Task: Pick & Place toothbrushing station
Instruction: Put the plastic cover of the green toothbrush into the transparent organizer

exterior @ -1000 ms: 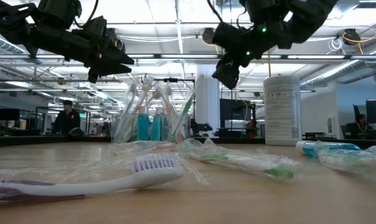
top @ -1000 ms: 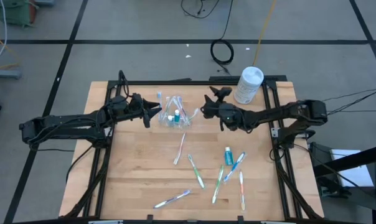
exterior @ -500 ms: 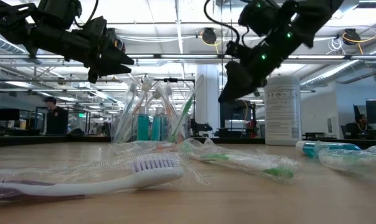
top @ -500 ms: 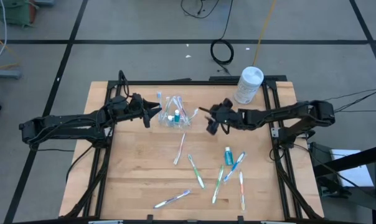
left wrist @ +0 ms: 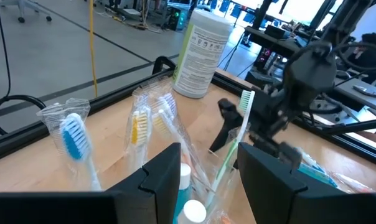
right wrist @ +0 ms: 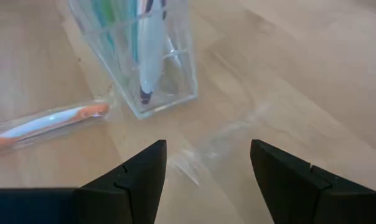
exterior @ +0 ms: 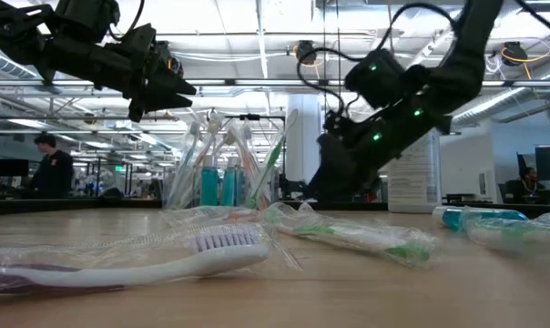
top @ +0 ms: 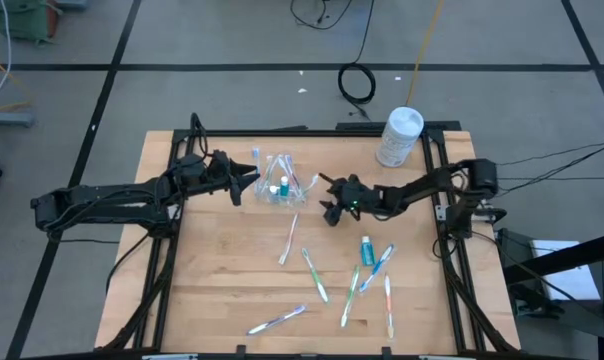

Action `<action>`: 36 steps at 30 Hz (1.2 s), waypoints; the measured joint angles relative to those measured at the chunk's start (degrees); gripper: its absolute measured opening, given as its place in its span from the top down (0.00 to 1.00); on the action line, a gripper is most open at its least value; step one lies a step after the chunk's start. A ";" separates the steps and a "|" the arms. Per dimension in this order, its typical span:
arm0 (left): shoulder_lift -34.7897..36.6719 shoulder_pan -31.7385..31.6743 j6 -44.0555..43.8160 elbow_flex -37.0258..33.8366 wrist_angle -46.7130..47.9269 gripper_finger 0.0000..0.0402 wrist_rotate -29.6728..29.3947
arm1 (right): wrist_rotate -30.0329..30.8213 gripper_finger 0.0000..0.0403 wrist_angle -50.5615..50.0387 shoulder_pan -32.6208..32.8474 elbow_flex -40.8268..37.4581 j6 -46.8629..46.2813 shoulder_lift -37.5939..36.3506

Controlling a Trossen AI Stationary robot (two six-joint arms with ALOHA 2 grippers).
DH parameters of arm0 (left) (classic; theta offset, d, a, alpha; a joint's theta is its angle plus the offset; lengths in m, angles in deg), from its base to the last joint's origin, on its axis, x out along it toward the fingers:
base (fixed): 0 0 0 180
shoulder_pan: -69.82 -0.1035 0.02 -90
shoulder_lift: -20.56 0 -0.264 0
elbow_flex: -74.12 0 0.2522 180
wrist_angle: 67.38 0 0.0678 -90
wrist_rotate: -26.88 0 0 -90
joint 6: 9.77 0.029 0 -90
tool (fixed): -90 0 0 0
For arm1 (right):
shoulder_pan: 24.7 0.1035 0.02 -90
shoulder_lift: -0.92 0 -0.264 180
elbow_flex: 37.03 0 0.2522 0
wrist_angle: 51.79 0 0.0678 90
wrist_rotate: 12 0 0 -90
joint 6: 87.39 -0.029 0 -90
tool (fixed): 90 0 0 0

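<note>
A clear plastic cup (top: 280,190) stands upright on the wooden table's far middle, with several wrapped toothbrushes (left wrist: 157,115) and blue toothpaste tubes (exterior: 218,185) standing in it. My left gripper (top: 250,180) hovers open just left of the cup and above the table, its fingers (left wrist: 166,177) framing the brushes without touching them. My right gripper (top: 327,205) is open and low over the table just right of the cup (right wrist: 144,56), tilted down, with bare wood between its fingers (right wrist: 132,180). Several wrapped toothbrushes (top: 315,275) and a blue tube (top: 367,250) lie flat on the table.
A white cylindrical canister (top: 400,137) stands at the table's far right corner. One wrapped brush (top: 289,240) lies just near of the cup, close to my right gripper. Others (top: 277,320) lie toward the near edge. A black frame (top: 437,160) rims the table.
My right gripper has dropped from above the brushes almost to the table beside the cup, coming a little toward the near edge and rolling about its own axis. It has stayed open. The cup and brushes have not moved.
</note>
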 joint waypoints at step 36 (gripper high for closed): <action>0.02 0.98 0.09 0.02 1.14 0.59 -1.03 | -2.09 0.98 -34.74 2.81 6.74 20.62 -16.82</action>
